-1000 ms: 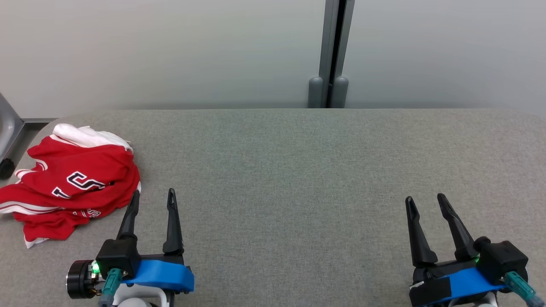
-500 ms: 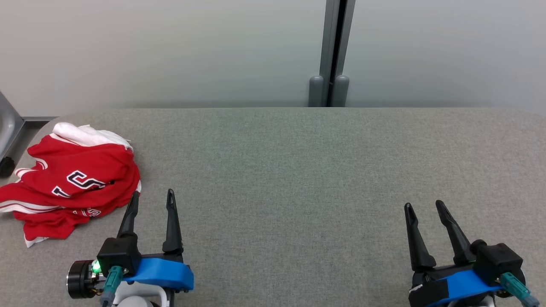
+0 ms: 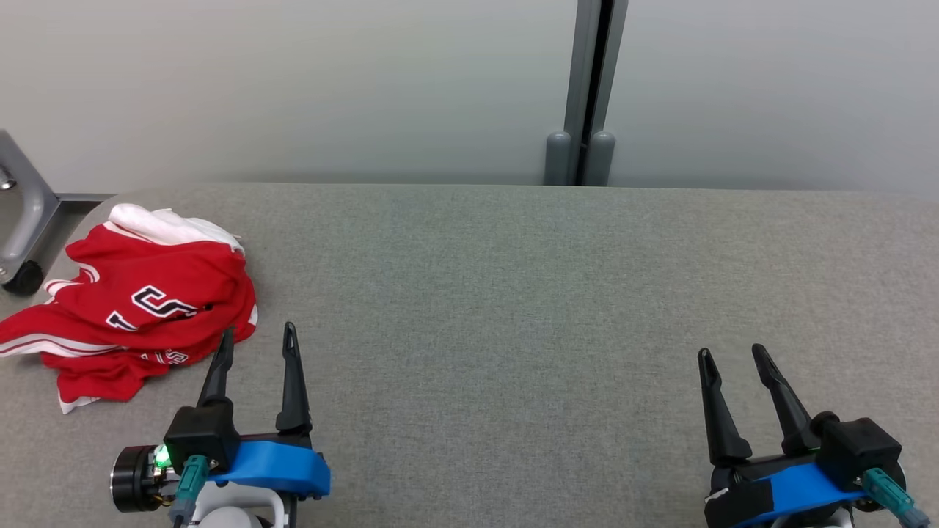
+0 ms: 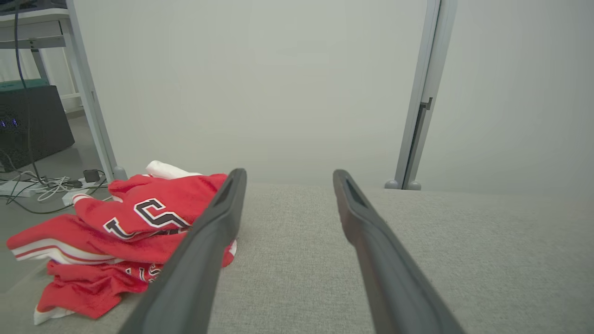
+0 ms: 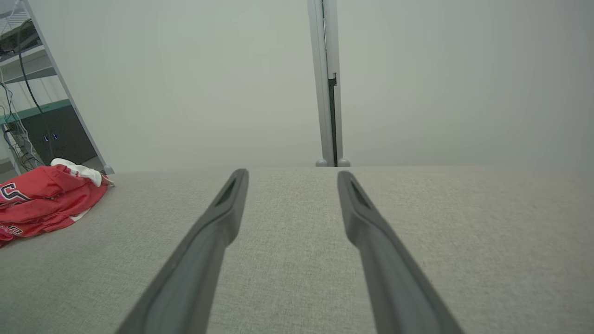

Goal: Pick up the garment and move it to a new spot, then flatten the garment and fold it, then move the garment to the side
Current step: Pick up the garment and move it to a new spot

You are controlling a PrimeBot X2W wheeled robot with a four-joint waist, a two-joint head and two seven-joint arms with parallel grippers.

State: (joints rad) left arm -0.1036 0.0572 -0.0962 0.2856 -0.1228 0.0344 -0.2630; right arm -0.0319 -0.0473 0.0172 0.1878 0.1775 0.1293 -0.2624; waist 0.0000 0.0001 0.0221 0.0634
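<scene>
Where my left tool (image 3: pixel 258 331) sits: near-left of the bench (image 3: pixel 477 293), well above the grey cover, its two prongs spread apart with nothing between them.
Right tool (image 3: pixel 731 352): near-right, likewise spread and empty, well apart from the work.
Garment (image 3: pixel 147 308): red jersey with white trim and black-and-white lettering, crumpled in a heap at the bench's left end, just beyond and outboard of my left tool. From the head view the tool's outer tip overlaps the hem; I cannot tell if they touch.
Outer sleeve: reaches the bench's left edge; I cannot tell whether it hangs over.
Step in hand, my reading: the first pick-up, not yet begun.
How I'd do it: swing the left tool outboard and forward over the heap's high middle. Come down wide and bite a thick fold, not the loose hem, so the whole heap lifts and no single layer slides out.
Lift: high enough for the trailing sleeve to clear the edge, then carry toward the bench's open middle.
Right tool's part: hold off until the heap lands, then help spread it.
Far side: plain partition with a grey post (image 3: pixel 587 88), well behind the work.
</scene>
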